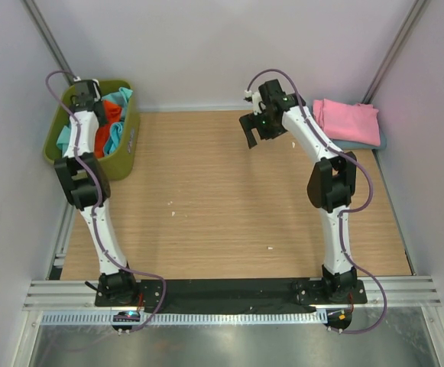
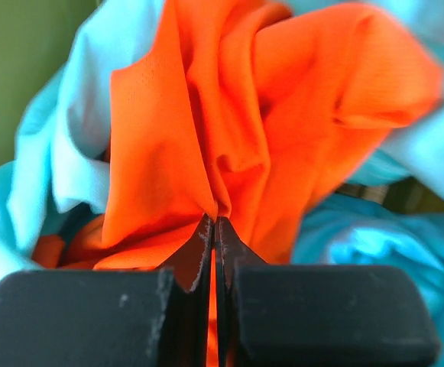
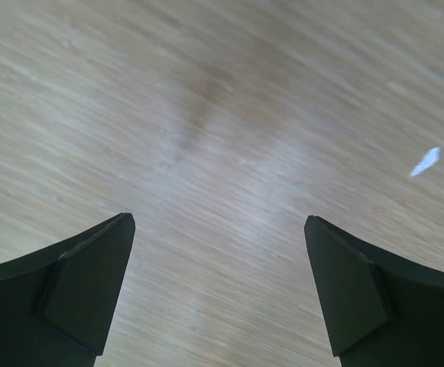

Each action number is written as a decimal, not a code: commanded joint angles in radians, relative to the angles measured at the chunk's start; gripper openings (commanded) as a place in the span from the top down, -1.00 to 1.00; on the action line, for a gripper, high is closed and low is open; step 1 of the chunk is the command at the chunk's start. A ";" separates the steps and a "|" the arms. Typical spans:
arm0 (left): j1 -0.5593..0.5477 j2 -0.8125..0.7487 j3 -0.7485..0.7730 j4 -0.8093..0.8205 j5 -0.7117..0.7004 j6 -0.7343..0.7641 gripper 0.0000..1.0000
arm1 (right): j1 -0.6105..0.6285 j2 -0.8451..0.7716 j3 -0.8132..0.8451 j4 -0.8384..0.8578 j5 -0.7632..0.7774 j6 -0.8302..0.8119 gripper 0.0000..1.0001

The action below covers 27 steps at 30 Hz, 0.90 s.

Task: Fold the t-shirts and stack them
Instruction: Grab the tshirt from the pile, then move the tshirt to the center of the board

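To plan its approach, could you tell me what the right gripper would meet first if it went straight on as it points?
Probably the light wooden tabletop; nothing else shows ahead of the open right gripper, though its height is unclear.

Wooden table (image 1: 229,199); olive bin (image 1: 128,154) far-left corner; grey-blue t-shirt (image 1: 364,144) under pink t-shirt (image 1: 348,120) far-right.

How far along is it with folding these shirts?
Done, it seems: a pink t-shirt lies folded on a grey-blue t-shirt at the far right. In hand: the left pincer is shut on the orange t-shirt inside the green bin. Left: that one and the teal t-shirts, crumpled in the bin, need folding and stacking. The right pincer hangs open over the table.
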 commanded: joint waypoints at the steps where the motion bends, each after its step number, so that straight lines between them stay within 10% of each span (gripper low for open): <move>1: -0.018 -0.180 0.044 0.020 0.085 -0.030 1.00 | 0.005 -0.023 0.092 0.076 0.169 0.008 -0.99; 11: -0.183 -0.396 0.113 0.009 0.244 0.041 1.00 | -0.007 -0.076 0.155 0.084 0.239 0.037 -0.99; 27: -0.742 -0.580 0.122 -0.138 0.277 0.194 1.00 | -0.051 -0.235 0.132 0.104 0.387 0.036 -0.99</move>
